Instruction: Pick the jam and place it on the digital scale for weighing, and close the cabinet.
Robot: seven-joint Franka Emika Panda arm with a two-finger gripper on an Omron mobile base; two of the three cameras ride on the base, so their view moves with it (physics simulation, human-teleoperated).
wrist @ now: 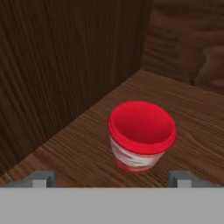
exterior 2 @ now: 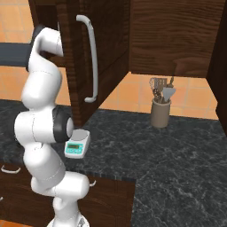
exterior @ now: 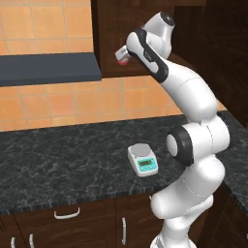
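Straddling jam [wrist: 141, 135], gripper [wrist: 111, 177] jaws wide, touching nothing.

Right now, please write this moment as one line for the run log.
phase: reaching for jam | gripper: open, fingertips apart either side of jam jar | jam: upright on cabinet shelf | digital scale: bare | cabinet door: open

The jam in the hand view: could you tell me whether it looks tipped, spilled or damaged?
Nothing stands out. The jam stands upright on the wooden cabinet shelf, red lid on, with no spill around it. The open end effector is not touching it.
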